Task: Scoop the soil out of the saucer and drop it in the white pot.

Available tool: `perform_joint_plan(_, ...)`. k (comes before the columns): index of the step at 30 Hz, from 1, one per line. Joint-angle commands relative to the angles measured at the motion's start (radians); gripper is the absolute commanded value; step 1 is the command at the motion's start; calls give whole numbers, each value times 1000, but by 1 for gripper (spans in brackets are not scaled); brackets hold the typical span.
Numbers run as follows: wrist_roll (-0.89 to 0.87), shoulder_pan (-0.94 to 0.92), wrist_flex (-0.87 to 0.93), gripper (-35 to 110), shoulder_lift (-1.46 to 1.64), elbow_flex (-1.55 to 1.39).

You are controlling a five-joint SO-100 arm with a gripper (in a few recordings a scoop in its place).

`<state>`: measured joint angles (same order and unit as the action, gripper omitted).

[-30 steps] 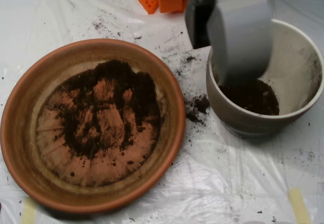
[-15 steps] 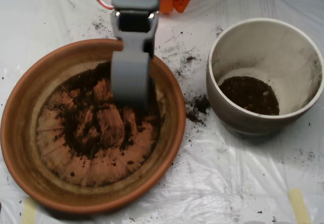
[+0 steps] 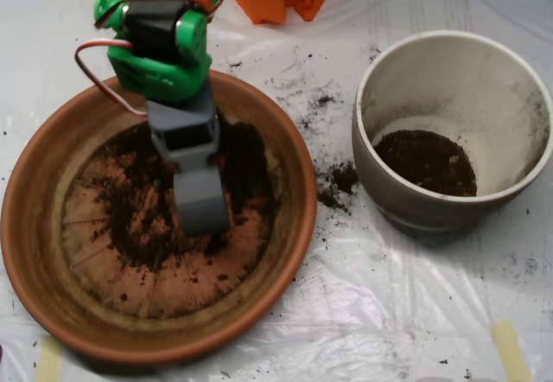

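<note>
Soil (image 3: pixel 138 218) in the saucer (image 3: pixel 52 313) has been reached again by the scoop (image 3: pixel 203 202), moved from the white pot (image 3: pixel 406 200). Another load can be dug. Scoop state cannot be told.

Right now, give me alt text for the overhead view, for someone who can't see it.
A grey scoop reaches down into a terracotta saucer over thin dark soil. To its right stands a white pot with soil at the bottom, and spilled crumbs lie between them on plastic sheeting.

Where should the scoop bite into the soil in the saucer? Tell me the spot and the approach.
Probably the thicker dark patch of soil right of the scoop, near the saucer wall. Come from above and sweep along the flat ridged bottom: the soil lies thin and loose, with bare clay showing through in the middle.
</note>
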<state>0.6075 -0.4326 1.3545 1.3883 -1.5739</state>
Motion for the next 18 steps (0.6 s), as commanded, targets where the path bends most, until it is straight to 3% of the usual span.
perform_joint_plan(1, 140, -35, 31, 44, -5, 147)
perform_joint_plan(12, 321, 44, -28, 45, 5, 2)
perform_joint_plan(18, 296, 92, -92, 45, 29, -109)
